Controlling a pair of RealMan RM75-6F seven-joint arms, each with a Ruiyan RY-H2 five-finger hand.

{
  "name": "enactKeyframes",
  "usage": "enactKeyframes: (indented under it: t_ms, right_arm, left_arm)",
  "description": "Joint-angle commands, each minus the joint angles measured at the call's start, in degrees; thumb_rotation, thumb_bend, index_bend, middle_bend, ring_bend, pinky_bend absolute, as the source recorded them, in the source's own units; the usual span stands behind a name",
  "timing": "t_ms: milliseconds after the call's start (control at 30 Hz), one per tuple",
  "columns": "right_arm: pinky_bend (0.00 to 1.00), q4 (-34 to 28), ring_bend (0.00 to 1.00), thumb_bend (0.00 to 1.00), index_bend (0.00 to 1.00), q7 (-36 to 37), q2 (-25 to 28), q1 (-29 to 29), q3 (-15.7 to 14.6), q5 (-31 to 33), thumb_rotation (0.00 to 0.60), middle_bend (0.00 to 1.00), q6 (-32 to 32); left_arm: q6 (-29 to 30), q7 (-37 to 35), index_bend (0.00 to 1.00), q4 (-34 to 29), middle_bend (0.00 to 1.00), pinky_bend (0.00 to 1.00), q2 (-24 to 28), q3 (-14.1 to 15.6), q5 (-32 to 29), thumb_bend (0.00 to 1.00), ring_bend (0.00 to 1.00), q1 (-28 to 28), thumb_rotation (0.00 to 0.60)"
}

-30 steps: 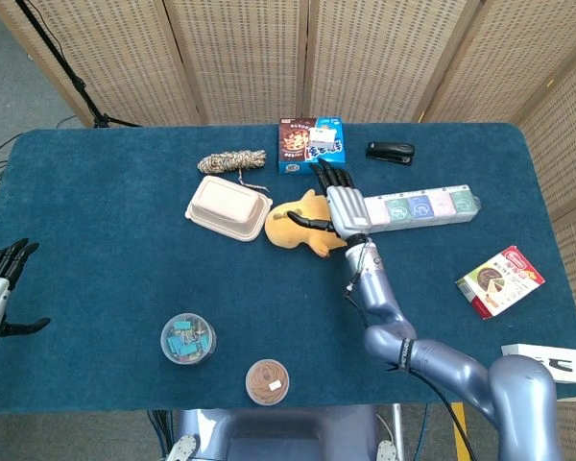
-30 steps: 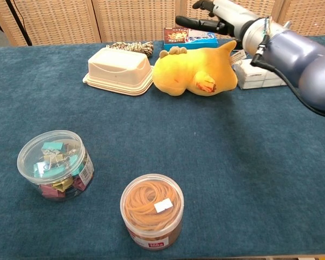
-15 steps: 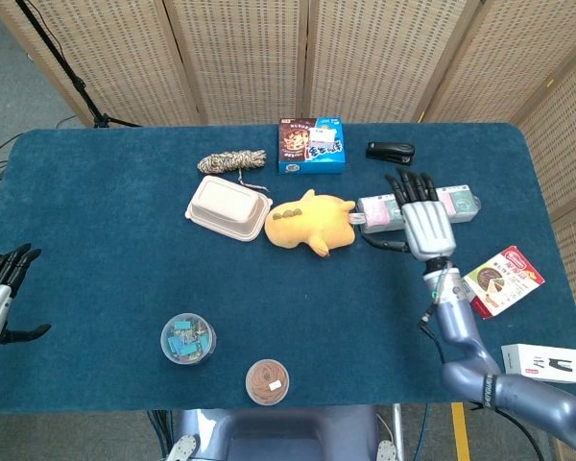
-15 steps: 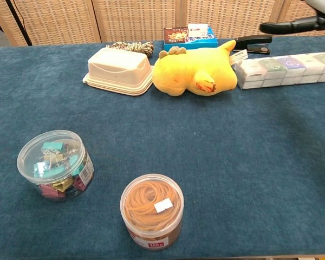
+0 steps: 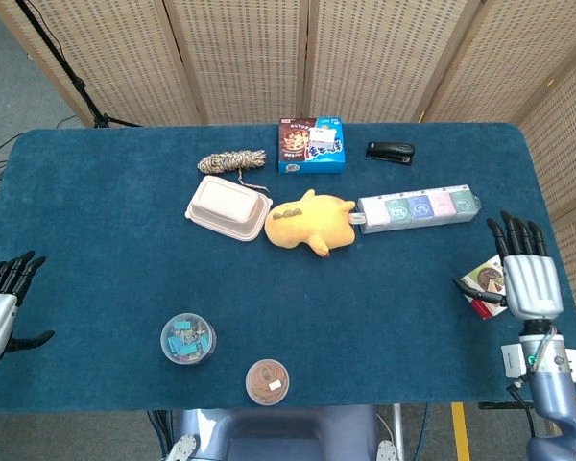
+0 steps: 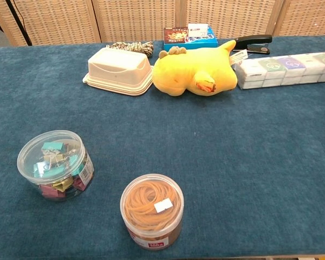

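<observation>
Printed carton [image 5: 492, 279] flat, glossy | right robot hand [image 5: 529, 279] over it, fingers spread, empty

The right robot hand [image 5: 530, 279] hangs over the counter's right edge, holding nothing, its fingers straight and apart and pointing toward the far side. Under its thumb side lies a small flat snack box [image 5: 487, 281], red and white with a round picture on its face, set askew. A white box [image 5: 573, 366] lies nearer, by the wrist.
</observation>
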Motion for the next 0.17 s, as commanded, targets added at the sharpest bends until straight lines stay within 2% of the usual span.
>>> enactKeyframes:
  t_ms: [33, 167]
  right_arm:
    - [0.00, 2.3, 0.00, 0.00, 0.00, 3.4, 0.5, -4.3, -2.3, -2.7, 0.086, 0.00, 4.0]
    - [0.00, 4.0, 0.00, 0.00, 0.00, 5.4, 0.3, -7.0, -3.0, -3.5, 0.081, 0.00, 5.6]
  left_arm:
    - [2.1, 1.8, 0.00, 0.3, 0.00, 0.00, -1.3, -0.6, -0.4, 0.00, 0.00, 0.8, 0.600]
    - [4.0, 4.2, 0.00, 0.9, 0.00, 0.00, -3.1, -1.4, -1.0, 0.00, 0.00, 1.2, 0.600]
